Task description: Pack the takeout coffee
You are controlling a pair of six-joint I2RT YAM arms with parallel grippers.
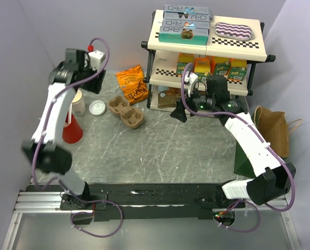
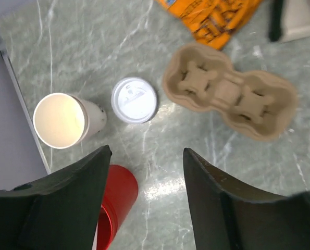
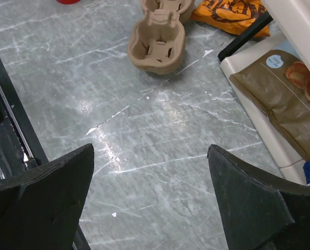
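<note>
In the top view my left arm (image 1: 53, 112) runs up the left side of the desk (image 1: 186, 151) and folds at the wrist over the back-left corner, the left jaws pointing down. My right arm (image 1: 248, 138) reaches from the near right toward the shelf rack (image 1: 156, 36), its right jaws well above the desk in front of the rack. The cream-white paper cup (image 1: 79, 105) stands upright by the left arm, partly hidden by it. The white sip lid (image 1: 97, 108) lies just beside it, and the brown pulp carrier (image 1: 126, 112) is a little further right. I count one cream cup, one lid, one carrier, one red cup (image 1: 71, 131) and one orange snack bag (image 1: 133, 83).

From the left wrist, the left jaws stand apart with nothing between them. The paper cup (image 2: 61, 120) is lidless and sits beyond the left finger, outside the gap. The lid (image 2: 134, 100) lies flat ahead of the gap, apart from the cup. The carrier (image 2: 227, 91) shows two empty wells. The red cup (image 2: 115, 203) lies partly under the left finger.

From the right wrist, the right jaws are spread wide over bare desk, holding nothing. The carrier (image 3: 157, 44) is well ahead. Neither paper cup nor lid shows here.
</note>
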